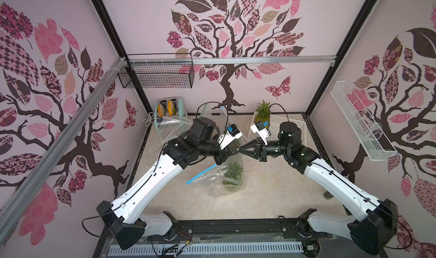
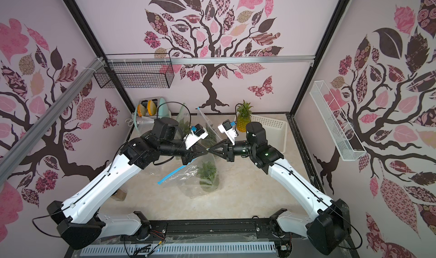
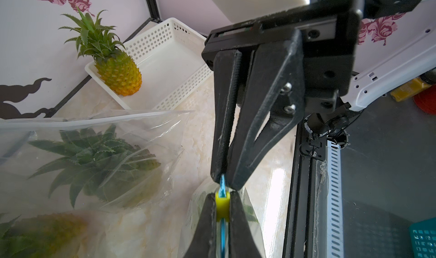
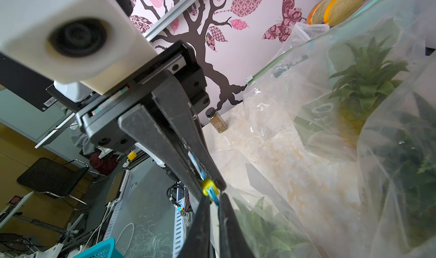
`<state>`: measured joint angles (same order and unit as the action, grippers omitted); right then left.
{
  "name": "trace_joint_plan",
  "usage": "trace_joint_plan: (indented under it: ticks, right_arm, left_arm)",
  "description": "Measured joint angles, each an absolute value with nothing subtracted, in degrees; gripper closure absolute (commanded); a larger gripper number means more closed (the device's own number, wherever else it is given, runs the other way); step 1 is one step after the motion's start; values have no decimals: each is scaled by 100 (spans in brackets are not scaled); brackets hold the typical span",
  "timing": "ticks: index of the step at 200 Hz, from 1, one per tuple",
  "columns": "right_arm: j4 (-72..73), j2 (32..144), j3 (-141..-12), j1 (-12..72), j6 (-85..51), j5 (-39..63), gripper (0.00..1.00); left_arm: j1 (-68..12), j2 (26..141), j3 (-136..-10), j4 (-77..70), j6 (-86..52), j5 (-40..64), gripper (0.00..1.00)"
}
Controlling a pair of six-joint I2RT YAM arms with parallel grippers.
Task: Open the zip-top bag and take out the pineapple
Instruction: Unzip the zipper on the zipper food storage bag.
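left gripper (image 3: 222,199) — closed on the yellow slider (image 3: 222,207) of the zip-top bag (image 1: 219,181).
right gripper (image 3: 223,180) — tip to tip with the left gripper, closing on the blue zip strip (image 1: 200,175) just beside the slider.
zip-top bag — hangs below the two tips, over the middle of the table (image 1: 271,193).
pineapple (image 1: 233,173) — inside that bag, green leaves showing through the clear plastic.
second pineapple (image 3: 120,75) — upright in the white basket (image 3: 174,56), at the far wall.
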<state>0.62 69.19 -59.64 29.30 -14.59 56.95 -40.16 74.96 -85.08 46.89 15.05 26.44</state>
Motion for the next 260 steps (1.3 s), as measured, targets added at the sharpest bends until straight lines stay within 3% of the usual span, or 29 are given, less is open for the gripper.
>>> trace_joint_plan:
  ticks: [21, 244, 260]
  right_arm:
    - [93, 6919, -5964, 2930, -1525, 5706, 100]
    - [1050, 6252, -5459, 2786, -2300, 4786, 100]
    - [978, 6324, -5487, 2766, -2268, 4987, 82]
  left_arm:
    - [-4007, 7500, -8510, 4685, 1503, 2646, 100]
    - [-4012, 7111, -8265, 4923, 1616, 2154, 100]
    - [-4012, 7109, -8265, 4912, 1614, 2154, 100]
